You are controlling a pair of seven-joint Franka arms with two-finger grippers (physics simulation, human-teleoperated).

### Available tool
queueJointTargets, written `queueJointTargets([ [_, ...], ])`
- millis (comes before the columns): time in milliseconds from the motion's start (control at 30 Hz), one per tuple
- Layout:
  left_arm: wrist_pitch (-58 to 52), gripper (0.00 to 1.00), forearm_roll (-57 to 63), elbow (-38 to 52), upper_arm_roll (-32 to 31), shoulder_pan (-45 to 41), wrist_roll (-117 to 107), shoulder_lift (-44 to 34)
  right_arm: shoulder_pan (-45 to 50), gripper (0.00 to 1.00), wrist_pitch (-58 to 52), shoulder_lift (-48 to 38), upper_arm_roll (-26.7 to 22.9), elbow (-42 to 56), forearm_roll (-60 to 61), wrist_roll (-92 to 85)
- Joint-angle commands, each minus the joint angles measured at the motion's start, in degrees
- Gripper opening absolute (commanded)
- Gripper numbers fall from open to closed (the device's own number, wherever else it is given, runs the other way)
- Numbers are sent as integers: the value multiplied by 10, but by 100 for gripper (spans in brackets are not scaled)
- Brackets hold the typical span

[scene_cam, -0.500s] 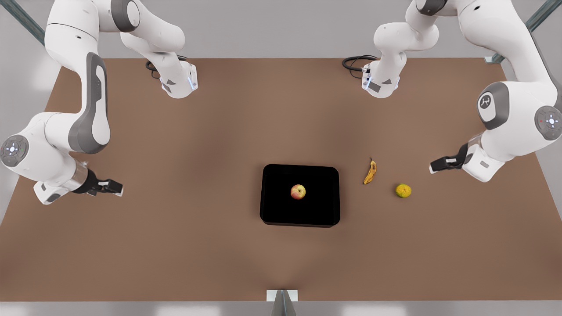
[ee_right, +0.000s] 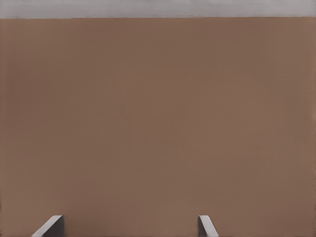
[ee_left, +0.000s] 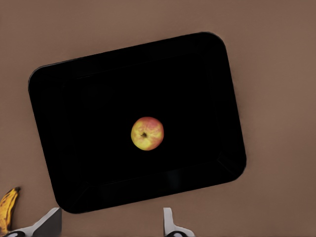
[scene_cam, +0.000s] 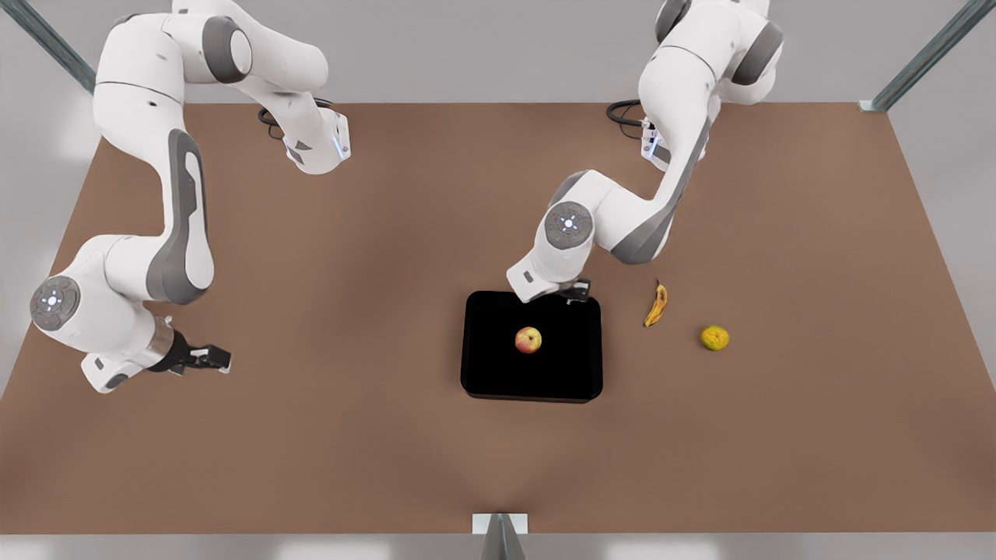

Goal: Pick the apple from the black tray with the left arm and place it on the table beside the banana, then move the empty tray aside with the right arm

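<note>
Left gripper (scene_cam: 574, 295) over black tray's (scene_cam: 486, 373) far rim, jaws open, ready for apple (scene_cam: 528, 340); right gripper (scene_cam: 216, 358) waiting far left, jaws open.

the left pincer (scene_cam: 577, 294) has swung in over the black tray's (scene_cam: 482, 381) far rim; the right pincer (scene_cam: 218, 359) shifted slightly.

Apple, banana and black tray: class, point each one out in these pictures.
Apple (scene_cam: 528, 340), front view, middle of its red skin.
Banana (scene_cam: 657, 305), front view, middle of its curved body.
Black tray (ee_left: 59, 89), left wrist view, bare floor near a corner.
</note>
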Motion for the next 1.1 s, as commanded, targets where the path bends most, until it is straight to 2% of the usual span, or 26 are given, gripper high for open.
queueJointTargets([
  [0,81,100,27,-13,0,-1,-310,24,-1,100,-22,-22,0,4,0,-12],
  [67,173,100,23,-73,0,0,-316,35,-1,100,-35,-23,-1,4,1,-12],
  [133,210,100,6,-73,1,-2,-332,63,-1,100,-35,-22,-1,4,2,-11],
  [300,226,100,14,-19,5,0,-341,114,0,100,-35,-22,-1,4,0,-11],
  [567,315,100,53,-43,5,-17,-372,157,0,100,-35,-22,-1,4,-1,-11],
  [967,330,100,82,-43,5,-19,-373,186,1,100,-35,-21,0,4,-1,-11],
  [1000,333,98,89,-43,5,-19,-374,188,1,100,-35,-21,0,4,-1,-11],
  [1033,334,85,89,-43,5,-19,-378,190,1,100,-35,-21,0,4,-1,-11],
  [1067,334,76,89,-43,5,-19,-378,190,1,100,-35,-21,0,4,-1,-11],
])
